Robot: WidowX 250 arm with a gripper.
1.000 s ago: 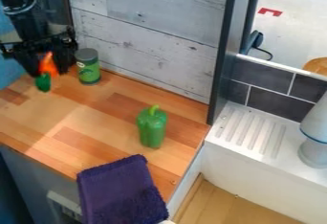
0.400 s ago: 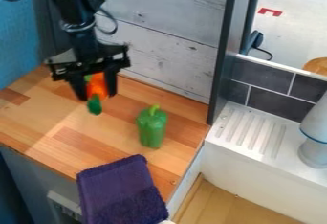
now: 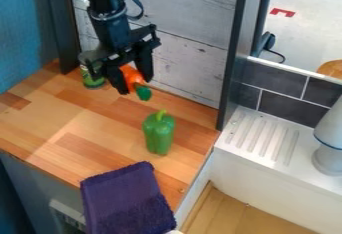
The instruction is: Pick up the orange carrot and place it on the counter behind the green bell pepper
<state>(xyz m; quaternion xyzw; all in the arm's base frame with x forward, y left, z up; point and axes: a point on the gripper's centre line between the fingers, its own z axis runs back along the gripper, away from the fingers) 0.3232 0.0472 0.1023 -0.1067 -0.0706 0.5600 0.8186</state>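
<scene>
Carrot (image 3: 129, 73), by its look a toy one, hangs between the jaws of the black gripper (image 3: 135, 85), which are clamped on its orange body; exactly where each pad meets it I cannot tell. It appears to be held above the wooden counter (image 3: 67, 123), tilted, its green top (image 3: 143, 93) pointing down towards 5 o'clock, with 12 at the top of the view.

Judging by its look, it should be light and fairly stiff, plastic or firm foam, and unlikely to break. A smooth, rounded skin could let it roll or swivel in a loose grip, and a hard squeeze on a tapering part might push it out lengthwise. The best hold is across the thick orange middle, one pad on each side, with moderate pressure; the green top looks a poorer place to grip, being small and out at one end.

From the carrot, a green can (image 3: 93, 82) stands at about 9 o'clock, partly hidden by the gripper, and a green pepper (image 3: 159, 134) stands upright at between 5 and 6. A purple towel (image 3: 127, 198) lies at 6, over the counter's edge, and a white ridged drainboard (image 3: 260, 138) is at 4
</scene>
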